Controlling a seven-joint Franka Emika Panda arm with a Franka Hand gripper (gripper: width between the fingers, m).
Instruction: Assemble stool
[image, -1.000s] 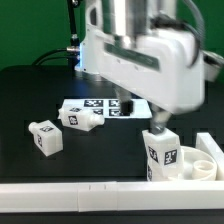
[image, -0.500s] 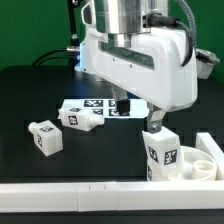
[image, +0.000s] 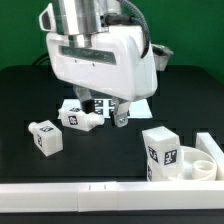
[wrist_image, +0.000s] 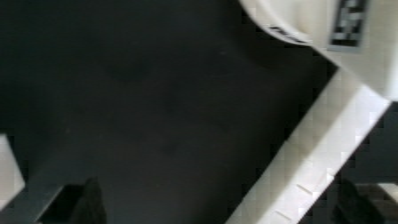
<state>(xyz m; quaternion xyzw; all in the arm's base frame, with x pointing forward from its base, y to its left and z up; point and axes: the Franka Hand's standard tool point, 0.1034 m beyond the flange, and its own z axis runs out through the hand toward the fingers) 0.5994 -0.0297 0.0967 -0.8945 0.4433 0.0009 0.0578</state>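
Note:
My gripper (image: 111, 110) hangs open and empty over the table's middle, in front of the marker board (image: 142, 101). One white tagged stool leg (image: 160, 152) stands upright at the exterior view's right, against the round seat (image: 207, 160). A second leg (image: 80, 118) lies just to the left of my fingers. A third leg (image: 43, 137) lies further left. In the wrist view my gripper (wrist_image: 228, 205) shows both fingertips (wrist_image: 71, 203) far apart over black table. The seat's rounded rim (wrist_image: 294, 28) is at one corner.
A long white rail (image: 100, 197) runs along the table's front edge; it crosses the wrist view (wrist_image: 329, 140) as a slanted strip. Black tabletop (image: 100, 160) lies between the legs and the rail.
My gripper has moved to the exterior view's left, away from the upright leg, which stays standing beside the seat. The other legs have not moved.

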